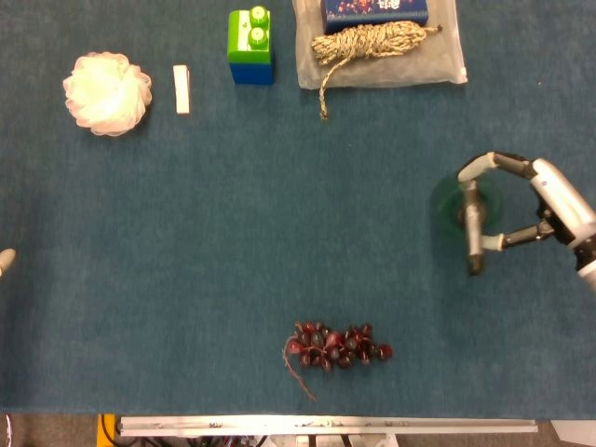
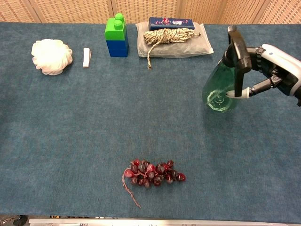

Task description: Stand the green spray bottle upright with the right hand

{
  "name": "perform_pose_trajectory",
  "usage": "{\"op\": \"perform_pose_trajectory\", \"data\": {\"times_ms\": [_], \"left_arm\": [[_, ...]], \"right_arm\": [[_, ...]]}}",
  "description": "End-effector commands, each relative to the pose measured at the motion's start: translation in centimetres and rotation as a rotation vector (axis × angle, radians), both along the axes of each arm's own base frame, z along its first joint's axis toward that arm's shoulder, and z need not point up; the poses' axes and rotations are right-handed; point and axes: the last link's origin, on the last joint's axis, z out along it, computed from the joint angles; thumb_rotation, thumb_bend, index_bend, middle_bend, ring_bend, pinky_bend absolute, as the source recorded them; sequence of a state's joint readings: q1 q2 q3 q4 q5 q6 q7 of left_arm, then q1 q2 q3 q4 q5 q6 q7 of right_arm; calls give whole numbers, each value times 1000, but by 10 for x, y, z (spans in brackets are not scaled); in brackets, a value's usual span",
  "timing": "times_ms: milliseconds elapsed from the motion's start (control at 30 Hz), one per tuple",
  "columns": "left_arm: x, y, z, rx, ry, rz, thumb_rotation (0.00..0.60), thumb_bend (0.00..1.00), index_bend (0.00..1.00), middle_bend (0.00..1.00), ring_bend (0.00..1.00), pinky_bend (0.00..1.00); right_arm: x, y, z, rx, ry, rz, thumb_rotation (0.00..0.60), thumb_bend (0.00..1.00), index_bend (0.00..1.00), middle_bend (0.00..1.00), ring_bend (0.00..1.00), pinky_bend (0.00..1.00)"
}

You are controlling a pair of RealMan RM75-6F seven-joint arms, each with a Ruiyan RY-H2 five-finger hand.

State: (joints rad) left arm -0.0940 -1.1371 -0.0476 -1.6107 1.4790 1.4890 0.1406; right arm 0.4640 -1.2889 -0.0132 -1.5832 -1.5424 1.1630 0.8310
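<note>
One camera looks straight down from high above the blue table [image 1: 186, 233]. The other sits lower at the near edge, looking across toward the far wall [image 2: 70, 9]. Both see much of the same tabletop.

Right robot hand [image 2: 277, 70] cut off at frame edge in both views; arm unseen. Blue box [image 1: 375, 11] cropped at top in head view. Left robot hand [image 1: 6, 261]: only a tip visible, state indeterminable.
</note>
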Motion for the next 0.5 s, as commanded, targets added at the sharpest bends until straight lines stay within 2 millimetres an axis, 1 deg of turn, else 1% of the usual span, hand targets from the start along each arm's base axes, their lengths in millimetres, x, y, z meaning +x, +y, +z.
{"op": "perform_pose_trajectory", "data": {"times_ms": [33, 300, 500], "left_arm": [[0, 0, 0, 0, 0, 0, 600, 0, 0, 0, 0, 0], [0, 0, 0, 0, 0, 0, 600, 0, 0, 0, 0, 0], [0, 0, 0, 0, 0, 0, 600, 0, 0, 0, 0, 0]], "right_arm": [[-15, 3, 0, 2, -57, -56, 600, 0, 549, 548, 342, 211], [-32, 3, -2, -4, -116, -105, 600, 0, 549, 539, 336, 211], [-41, 3, -9, 25, -188, -113, 600, 0, 549, 532, 328, 211]]}}
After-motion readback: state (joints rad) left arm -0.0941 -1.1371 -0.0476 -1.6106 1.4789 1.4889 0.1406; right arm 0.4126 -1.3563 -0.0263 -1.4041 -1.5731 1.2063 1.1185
